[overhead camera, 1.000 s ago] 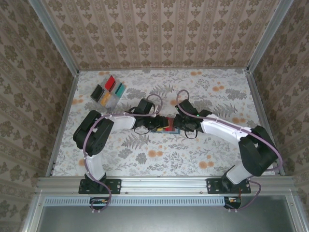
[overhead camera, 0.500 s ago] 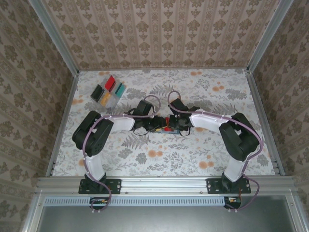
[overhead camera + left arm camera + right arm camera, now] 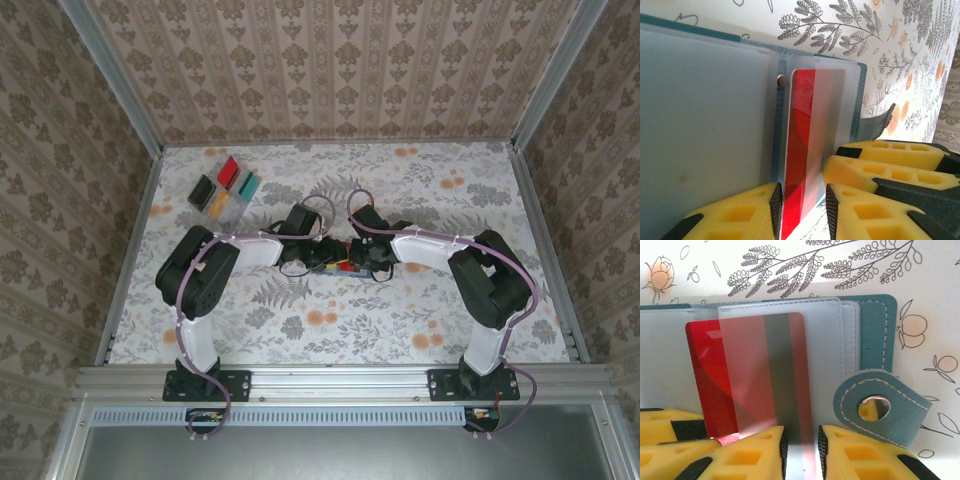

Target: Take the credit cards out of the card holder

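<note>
Mid-worktop [image 3: 450, 310], between the two arms: card holder [image 3: 874, 330], lying open. Red card [image 3: 801, 150] partly under a clear sleeve. Left pincer [image 3: 802, 212]: tips a narrow gap apart, the card's near end between them; clamped or not, can't tell. Right pincer [image 3: 801, 452]: tips equally close, over the card's grey stripe; grip can't be told. Snap tab [image 3: 880, 407] just beside it. Other cards [image 3: 226, 186] grouped far left, well apart.

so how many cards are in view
5. Four clustered far left: red card, teal card, black card, yellow-orange card. A second red card is in the card holder; its sleeves may hide more.
</note>
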Controlling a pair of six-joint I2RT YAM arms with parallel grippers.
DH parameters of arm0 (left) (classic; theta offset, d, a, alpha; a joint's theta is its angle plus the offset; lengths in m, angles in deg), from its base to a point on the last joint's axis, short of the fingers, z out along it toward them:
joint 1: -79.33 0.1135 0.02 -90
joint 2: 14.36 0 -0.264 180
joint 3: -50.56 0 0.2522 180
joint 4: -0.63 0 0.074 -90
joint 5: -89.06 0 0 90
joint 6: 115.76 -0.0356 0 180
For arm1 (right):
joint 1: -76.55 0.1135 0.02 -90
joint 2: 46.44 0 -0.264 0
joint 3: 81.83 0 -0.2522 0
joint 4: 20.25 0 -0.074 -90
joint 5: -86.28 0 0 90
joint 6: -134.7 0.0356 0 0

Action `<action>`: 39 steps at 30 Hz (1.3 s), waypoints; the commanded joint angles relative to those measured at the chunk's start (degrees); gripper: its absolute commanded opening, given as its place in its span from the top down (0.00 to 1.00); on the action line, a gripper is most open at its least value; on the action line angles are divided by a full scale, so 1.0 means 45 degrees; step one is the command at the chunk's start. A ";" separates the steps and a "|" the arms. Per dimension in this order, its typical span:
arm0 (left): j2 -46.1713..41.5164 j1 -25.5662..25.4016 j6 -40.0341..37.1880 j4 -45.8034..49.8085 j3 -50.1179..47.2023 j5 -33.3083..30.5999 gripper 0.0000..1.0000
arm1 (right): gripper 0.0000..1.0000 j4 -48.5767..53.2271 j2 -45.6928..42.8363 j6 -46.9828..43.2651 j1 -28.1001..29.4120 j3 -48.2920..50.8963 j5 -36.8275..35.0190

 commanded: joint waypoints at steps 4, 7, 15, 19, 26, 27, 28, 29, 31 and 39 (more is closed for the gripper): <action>0.0264 -0.0062 0.0184 -0.0132 0.0293 0.0529 0.76 | 0.72 -0.0019 0.0245 0.0300 -0.0114 0.0359 0.0230; 0.0109 -0.0052 0.0092 -0.0168 0.0244 0.0478 0.82 | 0.72 0.0030 0.0183 0.0299 -0.0155 0.0418 0.0225; -0.0726 0.0210 -0.0445 -0.0057 -0.0231 0.0200 0.95 | 0.72 -0.0019 -0.0189 0.0280 -0.0416 0.0755 0.0181; -0.1451 0.0448 -0.0797 0.0057 -0.0810 -0.0034 0.98 | 0.73 -0.0019 -0.0353 0.0227 -0.0558 0.0878 0.0195; -0.2882 0.0739 -0.1653 0.0757 -0.1396 -0.0737 1.00 | 0.73 -0.0010 -0.1009 -0.0104 -0.0773 0.0875 0.0375; -0.3091 0.0749 -0.1823 0.0930 -0.1435 -0.0976 1.00 | 0.72 -0.0145 -0.1181 -0.0180 -0.0822 0.0914 0.0498; -0.3286 0.0749 -0.1973 0.1069 -0.1468 -0.1144 1.00 | 0.72 -0.0263 -0.1433 -0.0253 -0.0873 0.0963 0.0635; -0.3475 0.0749 -0.2155 0.1217 -0.1492 -0.1344 1.00 | 0.71 -0.0490 -0.1764 -0.0329 -0.0940 0.1064 0.0806; -0.3915 0.0749 -0.2427 0.1488 -0.1550 -0.1692 1.00 | 0.68 -0.0965 -0.2359 -0.0451 -0.1075 0.1265 0.1243; -0.5446 0.0768 -0.3503 0.2939 -0.1463 -0.2990 1.00 | 0.45 -0.2574 -0.4253 -0.0838 -0.1364 0.2036 0.2964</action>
